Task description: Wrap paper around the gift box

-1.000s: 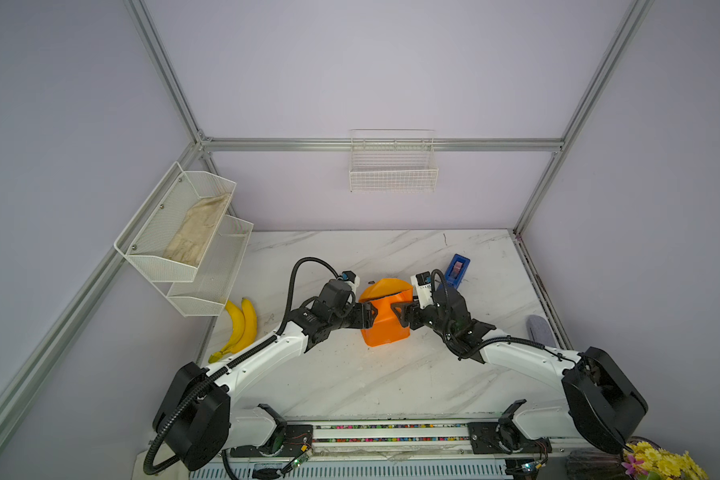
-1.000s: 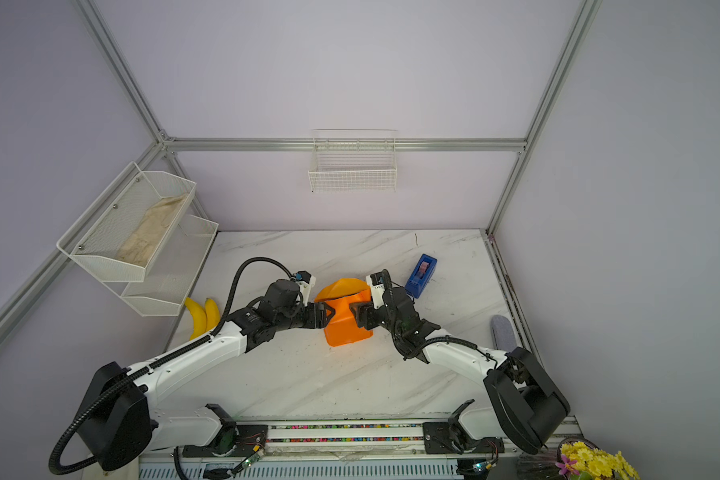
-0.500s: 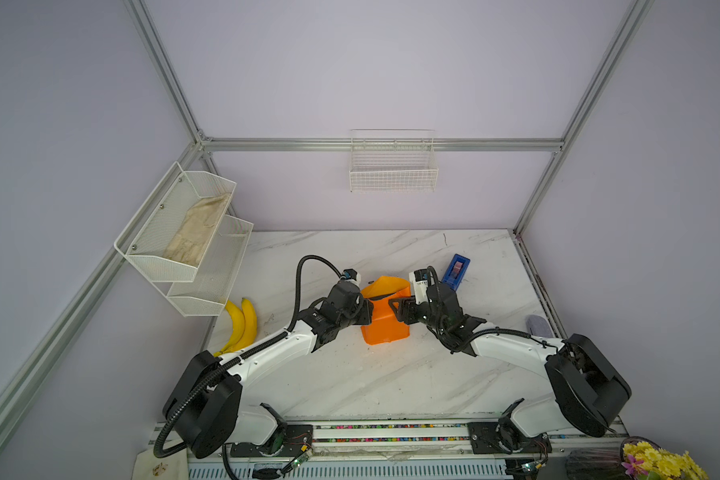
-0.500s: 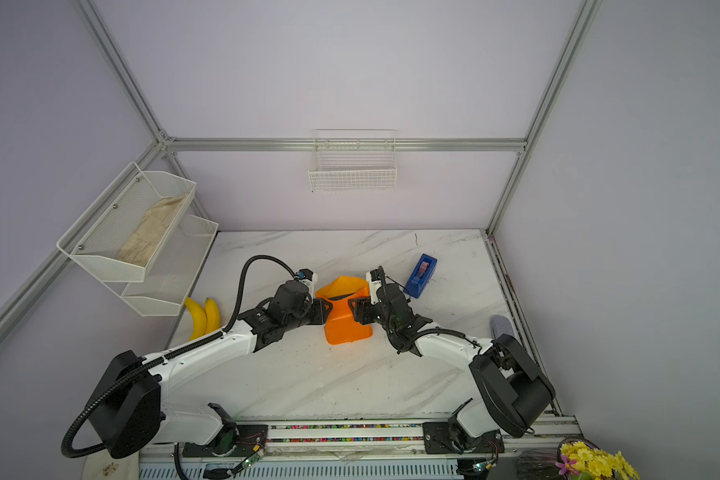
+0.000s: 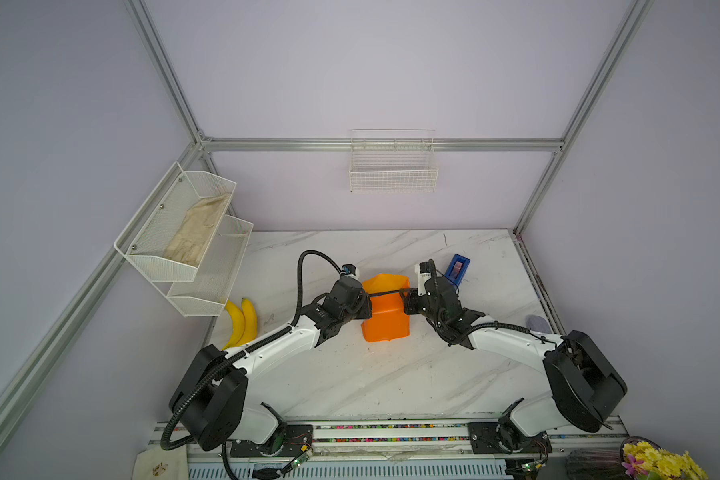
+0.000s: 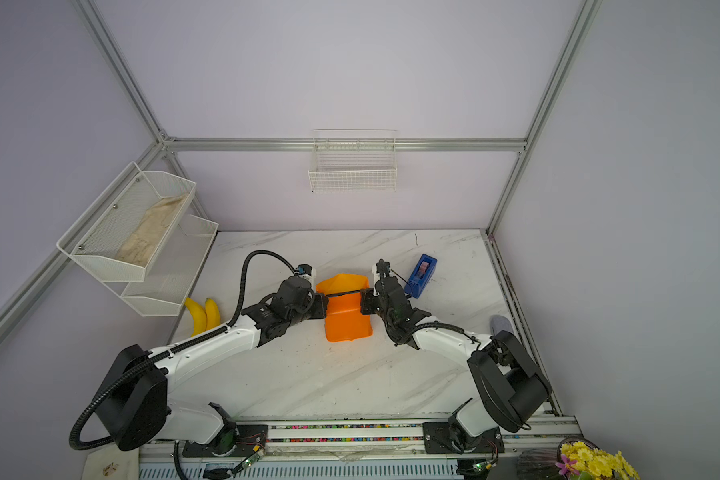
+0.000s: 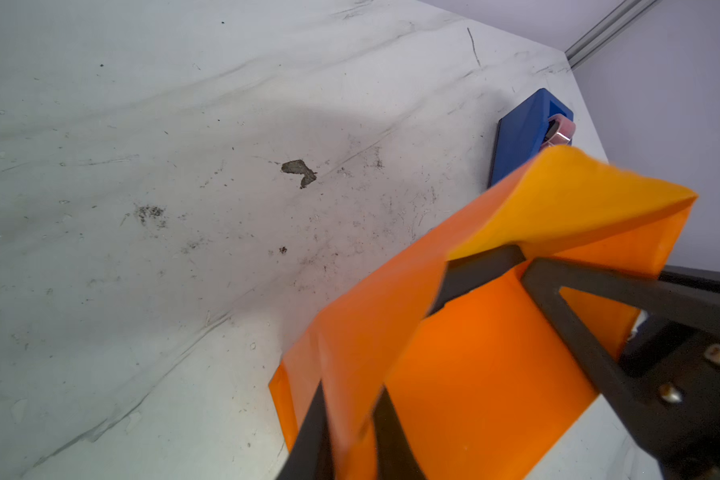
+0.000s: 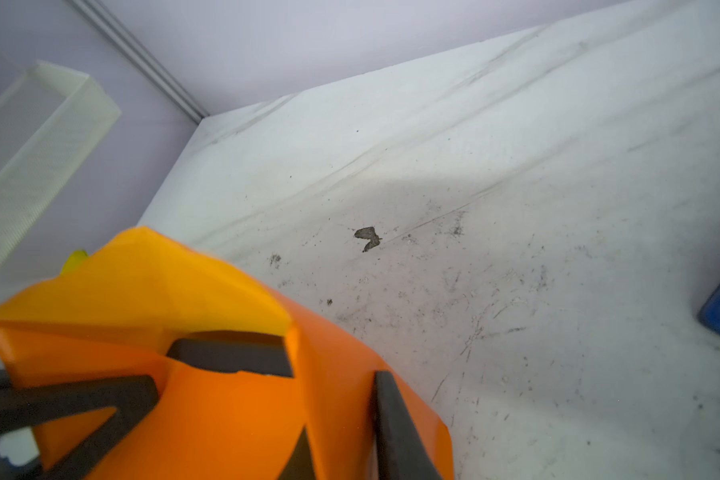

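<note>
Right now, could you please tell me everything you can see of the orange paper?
The paper is a thin, bright orange sheet, smooth with sharp creases, folded into a boxy mound on the marble table. Its far flap stands up in a peak. The left end effector and right end effector each pinch a side fold, shut on it. Whatever lies beneath is hidden.
</note>
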